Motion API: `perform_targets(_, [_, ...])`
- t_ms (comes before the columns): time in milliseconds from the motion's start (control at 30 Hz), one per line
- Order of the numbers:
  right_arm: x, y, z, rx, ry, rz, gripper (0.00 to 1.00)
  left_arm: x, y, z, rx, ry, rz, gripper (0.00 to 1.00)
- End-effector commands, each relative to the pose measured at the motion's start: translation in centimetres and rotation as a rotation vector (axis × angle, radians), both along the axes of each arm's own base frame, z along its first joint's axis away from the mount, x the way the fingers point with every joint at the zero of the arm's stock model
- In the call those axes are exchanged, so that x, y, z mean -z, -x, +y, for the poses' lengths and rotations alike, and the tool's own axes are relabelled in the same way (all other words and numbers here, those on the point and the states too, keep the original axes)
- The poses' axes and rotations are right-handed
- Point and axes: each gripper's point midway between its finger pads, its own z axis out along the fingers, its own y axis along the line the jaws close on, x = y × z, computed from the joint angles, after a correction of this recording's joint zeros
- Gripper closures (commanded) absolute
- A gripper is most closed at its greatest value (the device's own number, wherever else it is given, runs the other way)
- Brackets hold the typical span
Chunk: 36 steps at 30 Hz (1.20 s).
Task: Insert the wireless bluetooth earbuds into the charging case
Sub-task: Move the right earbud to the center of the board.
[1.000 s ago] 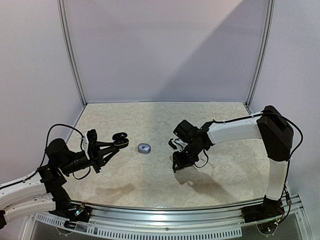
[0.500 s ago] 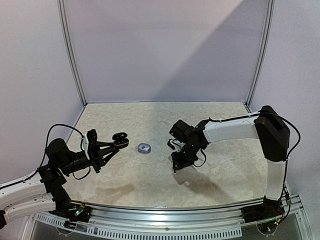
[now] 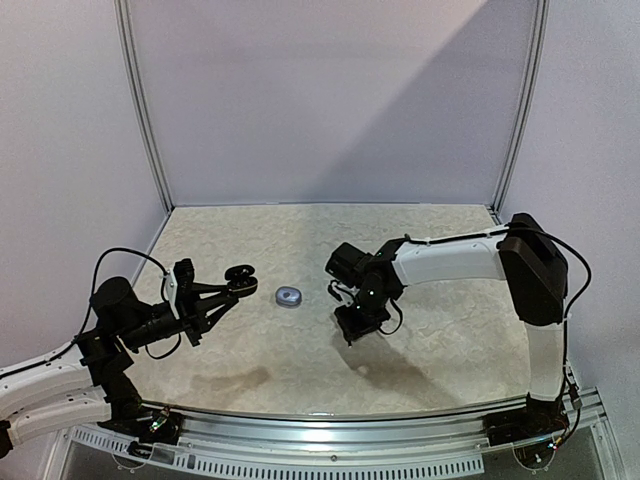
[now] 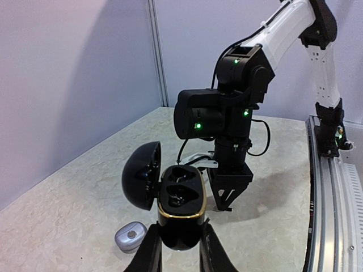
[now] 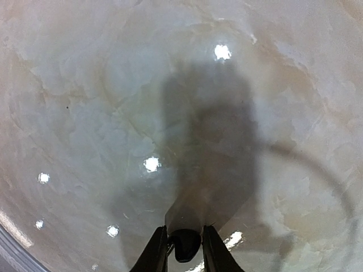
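Observation:
My left gripper (image 4: 180,252) is shut on a black charging case (image 4: 181,204) with a gold rim, held above the table. Its lid (image 4: 142,175) hangs open to the left, and both sockets look dark and unfilled. The top view shows this gripper (image 3: 230,287) and case (image 3: 241,277) at the left. My right gripper (image 5: 184,245) is shut on a small black earbud (image 5: 185,243) and points down just above the table. In the top view this gripper (image 3: 346,334) is right of centre, and in the left wrist view it (image 4: 227,203) hangs just beyond the case.
A small pale bluish-silver rounded piece (image 3: 288,296) lies on the marbled table between the two arms; I cannot tell whether it is an earbud or a small case. It also shows beside the held case (image 4: 130,237). A metal rail (image 3: 320,418) runs along the near edge.
The right arm has swung left, tilting its gripper, while its fingertips and the black earbud have stayed at nearly the same place. The left arm and case have stayed still.

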Motion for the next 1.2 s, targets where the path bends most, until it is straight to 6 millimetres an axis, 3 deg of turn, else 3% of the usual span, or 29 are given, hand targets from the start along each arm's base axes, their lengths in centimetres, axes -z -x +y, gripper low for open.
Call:
perform_targets(0, [1.2, 0.1, 0.0, -0.008, 0.035, 0.006, 0.80, 1.1, -0.2, 0.2, -0.007, -0.025, 0.012, 1.00])
perform_targets(267, [0.2, -0.5, -0.9, -0.007, 0.078, -0.038, 0.89, 1.1, -0.2, 0.2, -0.008, -0.025, 0.012, 1.00])
perform_targets(467, [-1.0, -2.8, -6.0, 0.039, 0.249, -0.156, 0.91, 1.0, -0.2, 0.3, -0.008, -0.025, 0.010, 1.00])
perform_targets(667, [-1.6, -3.9, -12.3, 0.017, 0.541, -0.250, 0.92, 1.0, -0.2, 0.3, -0.009, -0.024, 0.007, 1.00])
perform_targets(800, [-1.2, -4.3, -15.2, -0.011, 0.714, -0.281, 0.93, 0.9, -0.1, 0.3, -0.007, -0.025, 0.004, 1.00])
perform_targets(967, [0.2, -4.2, -15.6, -0.039, 0.794, -0.270, 0.93, 1.1, -0.1, 0.3, -0.006, -0.028, 0.007, 1.00])
perform_targets(1167, [2.2, -3.2, -13.7, -0.070, 0.774, -0.226, 0.86, 1.0, -0.1, 0.2, -0.005, -0.027, 0.007, 1.00])
